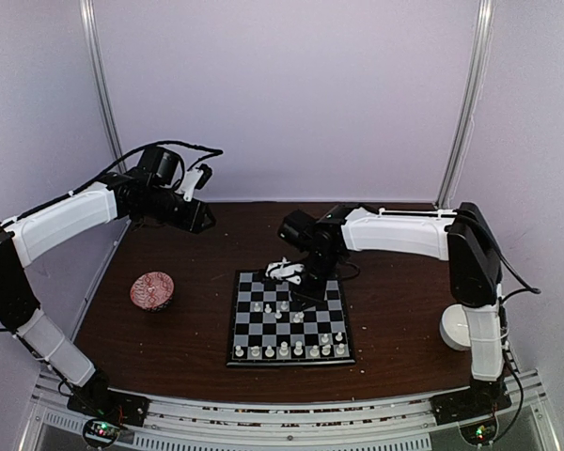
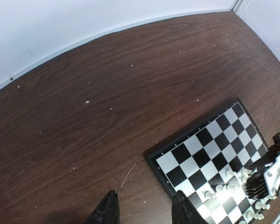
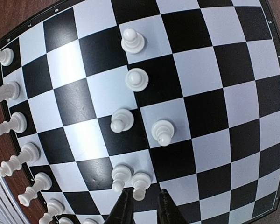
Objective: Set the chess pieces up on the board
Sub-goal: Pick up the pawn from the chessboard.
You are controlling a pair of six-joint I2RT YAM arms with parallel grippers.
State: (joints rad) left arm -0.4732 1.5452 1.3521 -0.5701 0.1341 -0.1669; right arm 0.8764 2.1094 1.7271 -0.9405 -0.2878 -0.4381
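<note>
Pawn point(image 3: 141, 182) about to be pinched by the right end effector point(image 3: 143, 195) at lower centre of the right wrist view, low over the board point(image 3: 203, 63) on the counter point(image 2: 107, 116), likely for seating on its square; left end effector point(image 2: 144, 198), spread and empty, hangs aside, out of the way.

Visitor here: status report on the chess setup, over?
Left jaws open, empty, off the board. Right jaws narrow, at a pawn; not yet gripped. Near row filled, other pawns loose mid-board. Nothing blocking.
</note>
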